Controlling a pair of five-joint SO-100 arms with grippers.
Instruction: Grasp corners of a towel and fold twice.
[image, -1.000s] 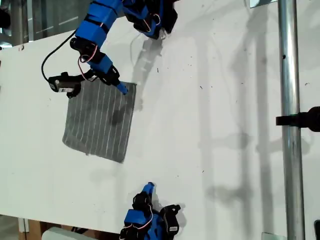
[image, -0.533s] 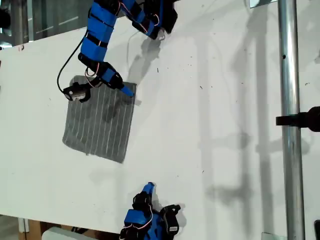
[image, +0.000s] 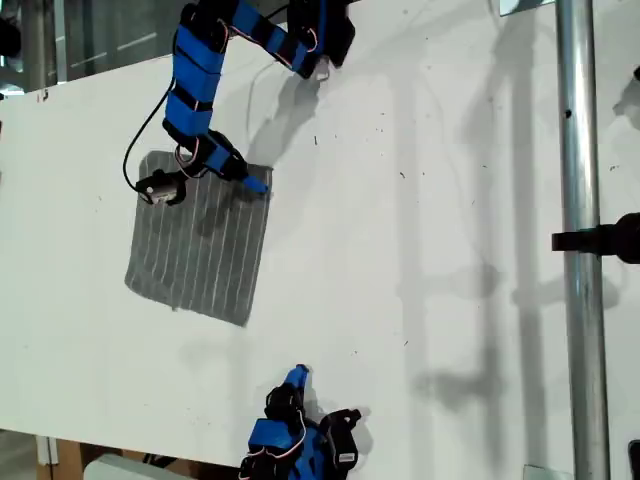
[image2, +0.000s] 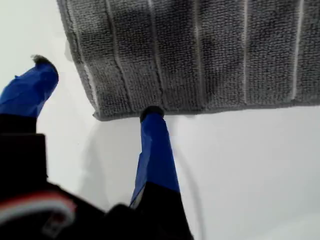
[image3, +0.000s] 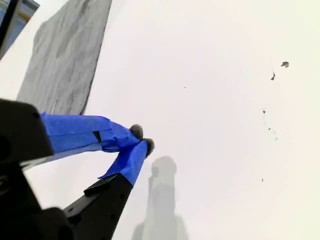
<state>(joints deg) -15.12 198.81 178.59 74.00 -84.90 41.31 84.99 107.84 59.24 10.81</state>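
Towel (image: 198, 239): flat on your counter (image: 420, 250), left of centre in the exterior view.
First pincer (image2: 95, 87): spread wide, holding nothing, one tip touching the towel's edge.
Second pincer (image3: 142, 140): tips together, holding nothing, well apart from the towel.

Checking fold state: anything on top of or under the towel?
Only my first gripper, jaws open, one fingertip at the towel edge. Towel lies flat on the white table; underneath is hidden.
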